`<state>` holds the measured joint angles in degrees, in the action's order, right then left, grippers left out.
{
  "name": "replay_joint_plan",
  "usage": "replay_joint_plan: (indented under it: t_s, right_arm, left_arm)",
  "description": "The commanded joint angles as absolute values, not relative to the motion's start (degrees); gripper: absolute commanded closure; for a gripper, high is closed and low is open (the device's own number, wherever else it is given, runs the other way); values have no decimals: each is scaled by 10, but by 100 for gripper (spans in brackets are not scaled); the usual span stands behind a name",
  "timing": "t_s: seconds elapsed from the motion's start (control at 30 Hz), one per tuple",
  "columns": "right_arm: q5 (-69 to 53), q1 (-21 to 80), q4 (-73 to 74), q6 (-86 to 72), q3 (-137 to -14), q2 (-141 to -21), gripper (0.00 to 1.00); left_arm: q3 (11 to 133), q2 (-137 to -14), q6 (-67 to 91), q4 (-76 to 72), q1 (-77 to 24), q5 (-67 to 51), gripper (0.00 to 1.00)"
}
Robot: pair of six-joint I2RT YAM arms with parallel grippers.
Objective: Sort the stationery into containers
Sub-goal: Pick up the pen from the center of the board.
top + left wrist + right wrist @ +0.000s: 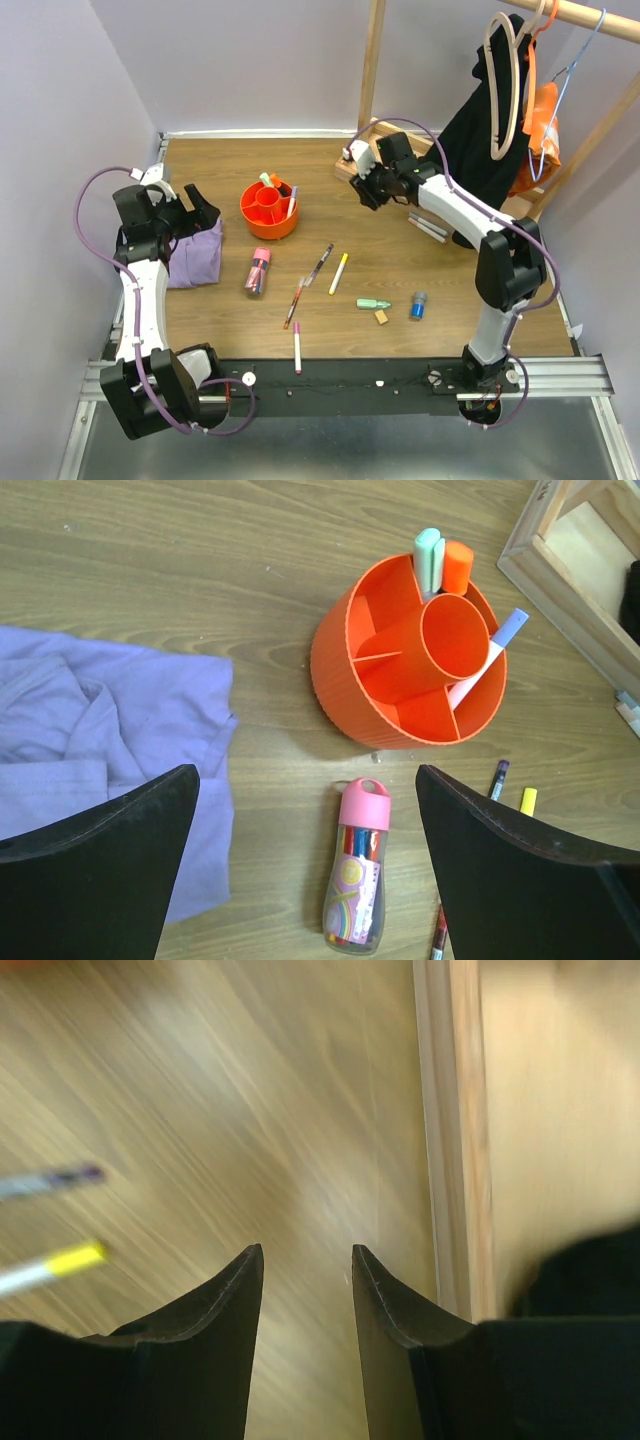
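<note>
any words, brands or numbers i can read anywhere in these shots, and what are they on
Nothing in any view can be read as text.
pink-capped tube: has a label with a rainbow-coloured pattern; any print on it is too small to read.
yellow pen: too small to show any print on the barrel.
orange tub: plain ribbed wall, no marking visible.

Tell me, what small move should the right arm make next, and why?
Probably swing the right gripper toward the yellow marker and lower over it. Its jaws stand apart with nothing between them. It hangs by the wooden frame, off to the side of the work, and several pens lie loose on the table outside the orange tub.
</note>
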<state>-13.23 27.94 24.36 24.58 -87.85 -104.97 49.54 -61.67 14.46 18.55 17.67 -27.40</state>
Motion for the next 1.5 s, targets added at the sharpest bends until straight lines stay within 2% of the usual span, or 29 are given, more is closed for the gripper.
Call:
replay_joint_plan:
  t_s: [0.0,0.47,0.83,1.37,1.47]
  right_arm:
    - [-23,243,378,274,-862,-1078,52]
    - [61,196,417,284,-898,-1177,53]
    - [88,179,426,294,-898,-1194,53]
    - [6,163,461,302,-906,-1223,55]
    - [-41,161,490,305,-921,-1234,61]
  left_arm:
    - [482,-604,163,151,180,-306,1]
    - [467,-603,184,141,181,-316,1]
    - [457,-616,206,113,181,-321,1]
    - [468,-641,216,93,180,-317,2]
    - [463,-642,220,91,181,-322,2]
